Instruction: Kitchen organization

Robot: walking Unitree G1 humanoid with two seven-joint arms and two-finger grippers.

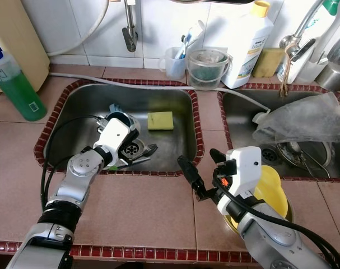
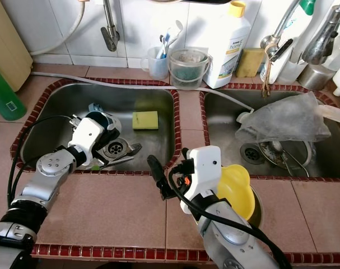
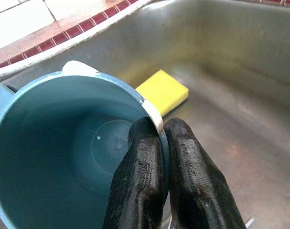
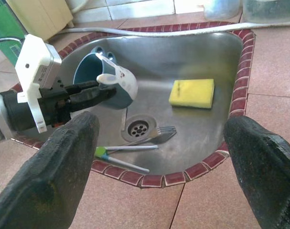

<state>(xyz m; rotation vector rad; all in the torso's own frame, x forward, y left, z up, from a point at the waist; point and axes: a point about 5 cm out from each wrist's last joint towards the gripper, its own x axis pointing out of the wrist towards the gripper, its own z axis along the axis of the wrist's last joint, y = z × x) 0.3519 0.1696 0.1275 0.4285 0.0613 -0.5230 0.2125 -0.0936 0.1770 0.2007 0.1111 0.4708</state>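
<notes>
You cannot see most of the blue cup (image 1: 118,116) in the head views, because the left wrist housing covers it. The fork (image 4: 152,137) handle is visible in the right wrist view.

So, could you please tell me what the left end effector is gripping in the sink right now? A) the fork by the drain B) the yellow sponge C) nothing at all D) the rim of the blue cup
D: the left end effector has its two black fingers pinched over the rim of the blue cup, while the yellow sponge lies apart on the sink floor.
</notes>
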